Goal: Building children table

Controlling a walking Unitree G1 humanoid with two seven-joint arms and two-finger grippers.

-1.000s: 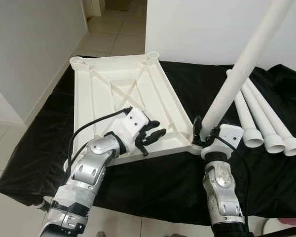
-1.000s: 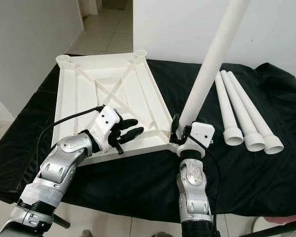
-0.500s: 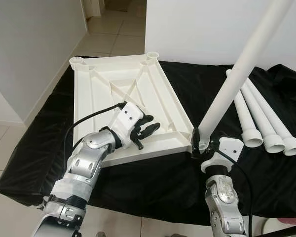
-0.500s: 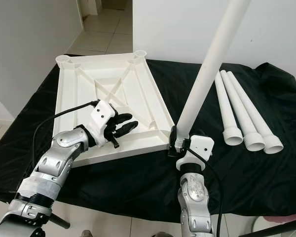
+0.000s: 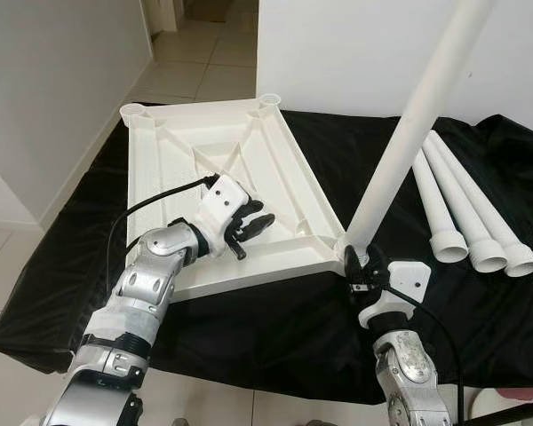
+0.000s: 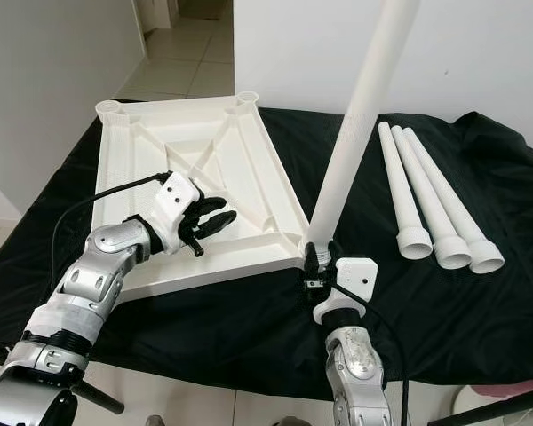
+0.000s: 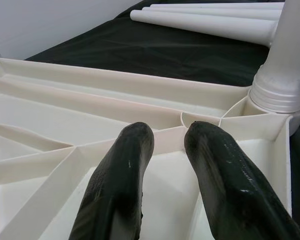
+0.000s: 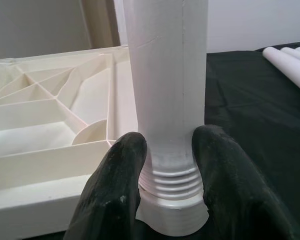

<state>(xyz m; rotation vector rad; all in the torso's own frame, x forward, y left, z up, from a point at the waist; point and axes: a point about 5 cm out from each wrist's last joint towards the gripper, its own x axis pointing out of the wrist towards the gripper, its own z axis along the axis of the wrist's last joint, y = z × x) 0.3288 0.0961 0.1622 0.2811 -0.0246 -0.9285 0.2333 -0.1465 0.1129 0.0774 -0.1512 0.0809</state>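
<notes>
The white table top (image 5: 182, 151) lies upside down on a black cloth, its ribs and corner sockets facing up. My right gripper (image 5: 360, 264) is open just in front of the ribbed lower end of a white table leg (image 5: 409, 133). The leg stands almost upright, leaning a little to the right, with its base at the top's near right corner. In the right wrist view the fingers (image 8: 115, 175) stand apart on either side of the leg's ribs. My left gripper (image 5: 253, 224) is open with nothing in it, just above the ribs near the front edge (image 7: 115, 145).
Three more white legs (image 5: 466, 209) lie side by side on the cloth at the right. The black-covered table (image 5: 275, 319) ends just in front of me. White walls stand at the left and behind, with a tiled hallway (image 5: 204, 62) at the far left.
My right gripper has drawn back toward me, letting go of the leg's ribbed end, and the leg's base now meets the near right corner. My left gripper has shifted left and further over the top.
</notes>
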